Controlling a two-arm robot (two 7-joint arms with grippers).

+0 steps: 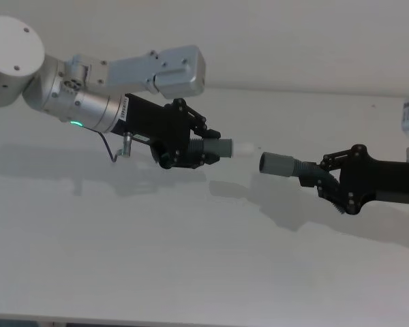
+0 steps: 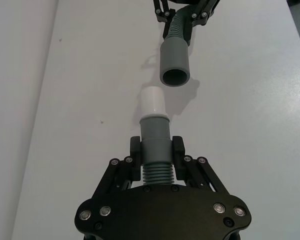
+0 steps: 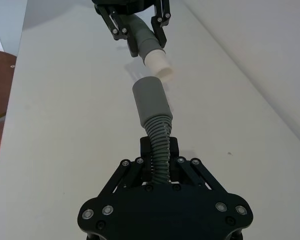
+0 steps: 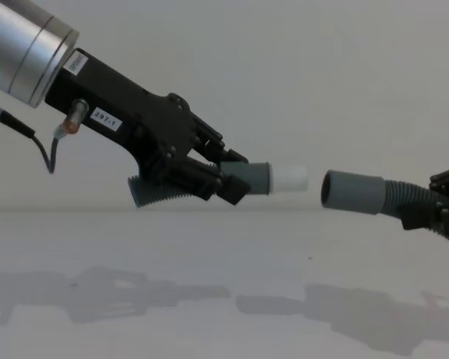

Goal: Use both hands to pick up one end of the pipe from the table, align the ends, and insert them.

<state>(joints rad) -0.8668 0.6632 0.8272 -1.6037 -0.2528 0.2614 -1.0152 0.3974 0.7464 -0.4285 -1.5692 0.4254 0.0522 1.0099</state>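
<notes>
Left pincer (image 1: 203, 147), on the silver wrist with the green ring light (image 1: 76, 123): fingers clamped on the tipped piece (image 2: 155, 135), gripping where grey cuff meets ribbing. The cuff and its white tip (image 2: 152, 101) stick out past the fingertips; the ribbed tail (image 4: 159, 193) curves out below the pincer body.

Right pincer (image 1: 317, 177), on the black mount: fingers closed on the ribbing of the socket piece (image 3: 159, 135). The hose bends out beyond the fingertips and ends in the socket cuff (image 3: 149, 101), open mouth turned towards the left pincer.

Both pieces are held off the table (image 1: 157, 266); shadows (image 4: 135, 293) lie on it under each pincer.

The two ends sit between the pincers, facing each other, near but apart, with a clear gap. In the head view the socket mouth sits slightly off the tip's line, not squarely on it.
</notes>
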